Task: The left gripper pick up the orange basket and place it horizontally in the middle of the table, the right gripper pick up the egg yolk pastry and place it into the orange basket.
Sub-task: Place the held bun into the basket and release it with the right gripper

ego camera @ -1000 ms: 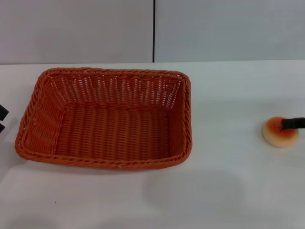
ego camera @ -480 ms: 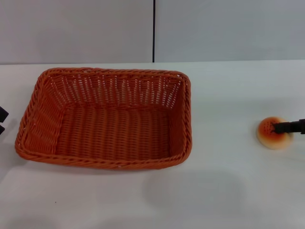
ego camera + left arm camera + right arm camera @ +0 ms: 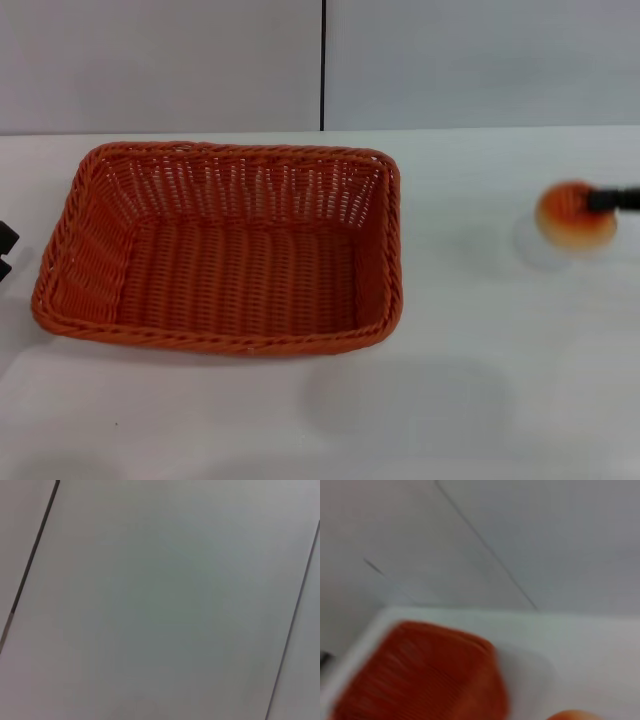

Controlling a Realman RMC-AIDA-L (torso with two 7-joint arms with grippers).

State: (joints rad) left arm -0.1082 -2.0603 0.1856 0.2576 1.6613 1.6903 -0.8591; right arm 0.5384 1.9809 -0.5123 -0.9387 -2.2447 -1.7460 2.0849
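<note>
At the 3 o'clock edge of my head view, the right gripper (image 3: 610,200) shows only as a slim black finger tip, the rest of the arm cut off by the frame. It sits against the egg yolk pastry (image 3: 573,213), a small round bun with an orange-browned top, which appears blurred and raised off the table (image 3: 470,350), with a faint pale shadow just below it on the white surface. I read the finger as closed on the pastry, though only one finger is visible and the second is hidden from me.

The orange basket (image 3: 225,245) lies flat on the table left of centre, open side up, its long side running from 9 o'clock to 3 o'clock. Its braided rim and latticed walls are plain to see, and nothing lies inside it. It stands well apart from the pastry.

At 9 o'clock, the left gripper (image 3: 5,250) is only two dark tips at the very edge, near the basket's short wall but not touching it; I cannot tell how its jaws stand.

My left wrist view shows only pale grey panels with thin dark seams. My right wrist view is smeared: the basket (image 3: 420,675) is a soft orange shape, and a sliver of the pastry (image 3: 575,715) peeks in at the picture's edge.
</note>
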